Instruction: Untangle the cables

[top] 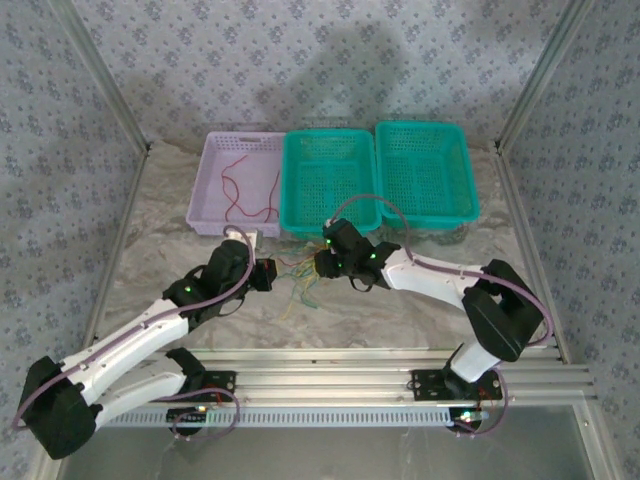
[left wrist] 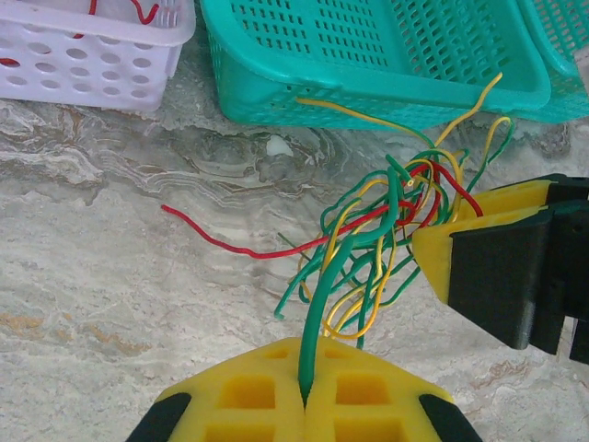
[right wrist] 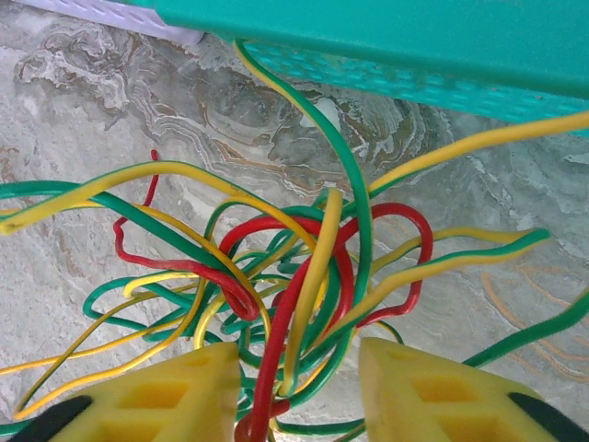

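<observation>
Left wrist, left end effector (left wrist: pixel 304 391) clamped on green cable (left wrist: pixel 319 308), right end effector (right wrist: pixel 299 373) apart around cables (right wrist: pixel 285 304)

- The cables (top: pixel 298 283) are too small in the top view to follow any one strand through the tangle.
- The left gripper (left wrist: pixel 304 394) is cut off by the bottom edge of the left wrist view. A green cable (left wrist: pixel 324 313) vanishes into the seam between its pads.
- The right gripper (right wrist: pixel 299 387) is cropped by the bottom edge of the right wrist view, and the strands between its pads run out of frame there.
- The teal basket (right wrist: pixel 386 37) is cut off by that view's top edge.
</observation>
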### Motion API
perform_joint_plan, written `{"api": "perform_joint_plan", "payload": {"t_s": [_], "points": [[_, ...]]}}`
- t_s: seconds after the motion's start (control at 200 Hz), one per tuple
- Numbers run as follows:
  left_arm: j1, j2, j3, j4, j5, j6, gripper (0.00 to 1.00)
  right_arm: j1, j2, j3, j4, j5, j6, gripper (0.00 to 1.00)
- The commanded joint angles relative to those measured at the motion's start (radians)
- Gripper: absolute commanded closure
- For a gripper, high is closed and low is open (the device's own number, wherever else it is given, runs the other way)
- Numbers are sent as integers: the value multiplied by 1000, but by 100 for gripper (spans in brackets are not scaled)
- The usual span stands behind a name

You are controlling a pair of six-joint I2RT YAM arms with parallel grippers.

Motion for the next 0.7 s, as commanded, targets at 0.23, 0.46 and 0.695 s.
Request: {"api": "perform_joint_plan", "payload": {"t_s": [0.23, 0.46, 0.695], "points": [[-11, -11, 43, 19, 5, 0, 100, 2, 14, 23, -17, 33, 5, 89], [-12, -46, 80, -28, -3, 18, 100, -1, -26, -7, -60, 77, 6, 100], [-12, -105, 159, -120, -45, 66, 100, -31, -82, -93, -96, 99, 19, 100]]}}
